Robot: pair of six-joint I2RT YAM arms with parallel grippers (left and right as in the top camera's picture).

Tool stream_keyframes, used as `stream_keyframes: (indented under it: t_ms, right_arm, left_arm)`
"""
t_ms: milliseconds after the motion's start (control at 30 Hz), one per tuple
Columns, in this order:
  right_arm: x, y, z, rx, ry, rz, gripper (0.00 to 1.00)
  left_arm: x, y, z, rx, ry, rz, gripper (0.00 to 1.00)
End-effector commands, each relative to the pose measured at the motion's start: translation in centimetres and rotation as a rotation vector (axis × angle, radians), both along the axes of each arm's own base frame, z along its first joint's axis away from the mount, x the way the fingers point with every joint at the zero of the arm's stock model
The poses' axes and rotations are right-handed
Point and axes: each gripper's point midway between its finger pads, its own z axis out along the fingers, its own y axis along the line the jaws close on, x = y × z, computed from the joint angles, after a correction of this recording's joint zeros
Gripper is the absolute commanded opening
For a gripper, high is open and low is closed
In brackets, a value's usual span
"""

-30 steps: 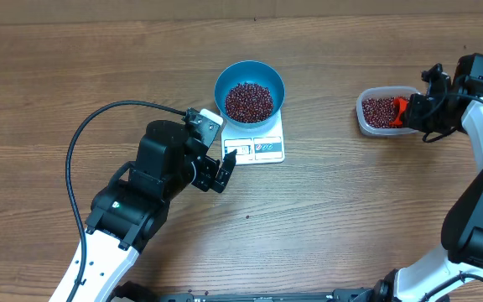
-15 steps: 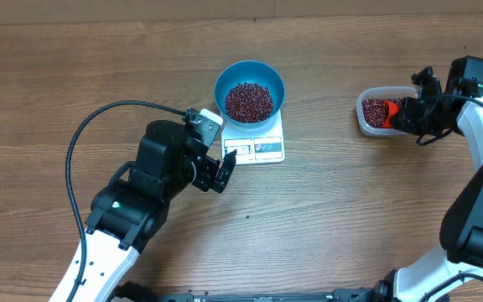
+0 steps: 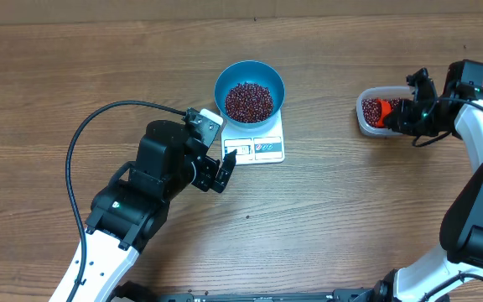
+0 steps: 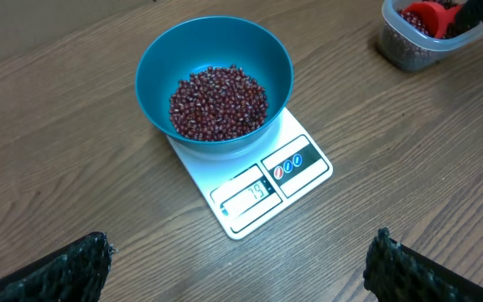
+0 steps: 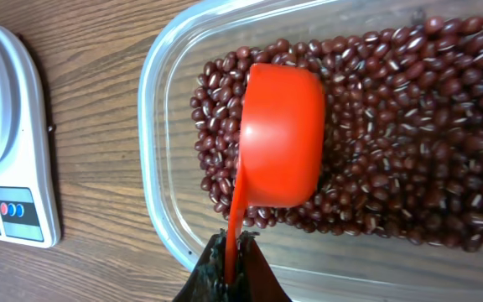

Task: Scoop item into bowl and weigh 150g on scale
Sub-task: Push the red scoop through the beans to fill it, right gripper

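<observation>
The blue bowl point(image 3: 225, 80) stands on the white scale point(image 3: 258, 149) with a heap of dark red beans point(image 3: 249, 101) inside. My left gripper point(image 3: 222, 168) hangs open just left of the scale's front, with nothing between its fingers point(image 4: 82, 264). In the left wrist view the bowl point(image 4: 158, 59) and scale point(image 4: 283, 172) lie ahead. At the right, my right gripper point(image 3: 405, 113) is shut on the thin handle of an orange-red scoop point(image 5: 281, 138). The scoop's cup lies down among the beans point(image 5: 409, 117) in the clear tub point(image 5: 162, 126).
The clear tub point(image 3: 364, 117) stands on the wooden table to the right of the scale. A black cable point(image 3: 99, 117) loops from the left arm over the table's left half. The scale's edge point(image 5: 15, 134) shows left of the tub in the right wrist view.
My right gripper has carried the scoop leftward, from the tub's right end deeper in over the beans. The left arm, bowl and scale have not moved.
</observation>
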Motion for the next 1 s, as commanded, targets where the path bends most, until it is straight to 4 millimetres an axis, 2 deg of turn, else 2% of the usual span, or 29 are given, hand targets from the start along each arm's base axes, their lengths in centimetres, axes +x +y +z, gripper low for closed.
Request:
stream_keyframes:
  t_ms: [0,267,967]
  right_arm:
    - [-0.3,1.2,-0.2,0.047,-0.002,0.028,0.04]
    - [-0.2,1.9,0.4,0.117,-0.018,0.033,0.04]
    - [-0.3,0.7,0.5,0.148,-0.022,-0.012,0.04]
  left_arm:
    - [0.2,-0.2,0.8,-0.017,-0.009,0.003,0.99]
    - [0.3,-0.2,0.7,-0.017,-0.008,0.003,1.00]
    - [0.2,-0.2,0.8,-0.017,-0.009,0.003,1.00]
